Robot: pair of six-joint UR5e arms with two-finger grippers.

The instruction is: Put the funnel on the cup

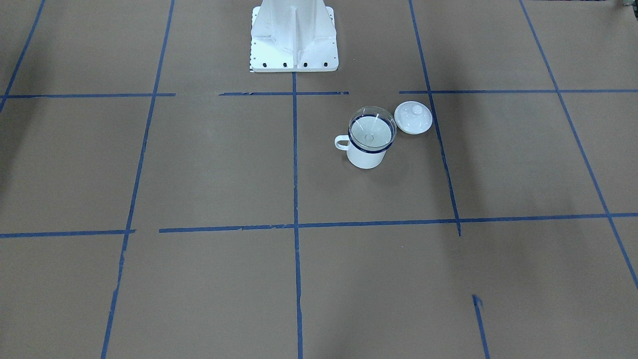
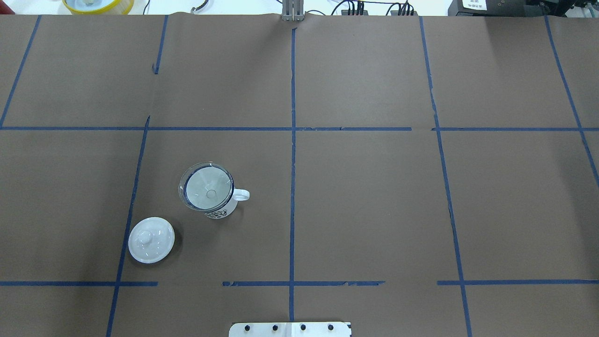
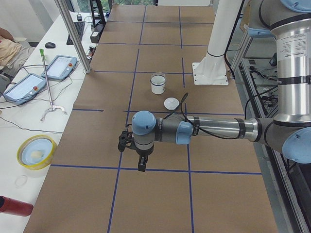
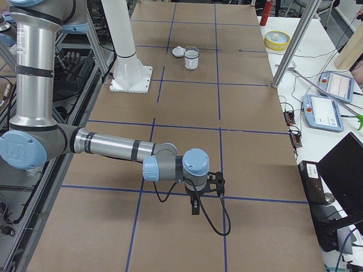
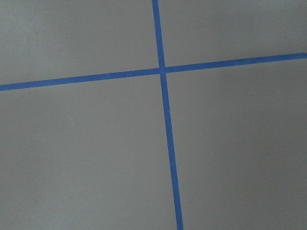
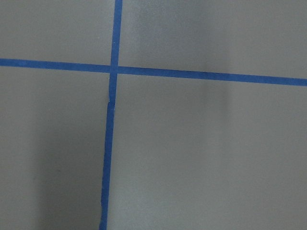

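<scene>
The clear funnel (image 1: 372, 128) sits upright in the mouth of the white cup (image 1: 366, 157), whose rim is dark blue. The spout points down inside. Both also show in the overhead view: the funnel (image 2: 207, 186), and the cup (image 2: 221, 212) with its handle to the right. Neither gripper is near them. My left gripper (image 3: 127, 142) hangs over bare paper far from the cup, seen only in the exterior left view. My right gripper (image 4: 195, 198) shows only in the exterior right view, at the table's other end. I cannot tell whether either one is open or shut.
A round white knobbed lid (image 1: 413, 117) lies on the paper beside the cup, also in the overhead view (image 2: 151, 239). The robot's white base (image 1: 294, 40) stands behind. A yellow dish (image 3: 35, 151), metal poles and teach pendants line the operators' side.
</scene>
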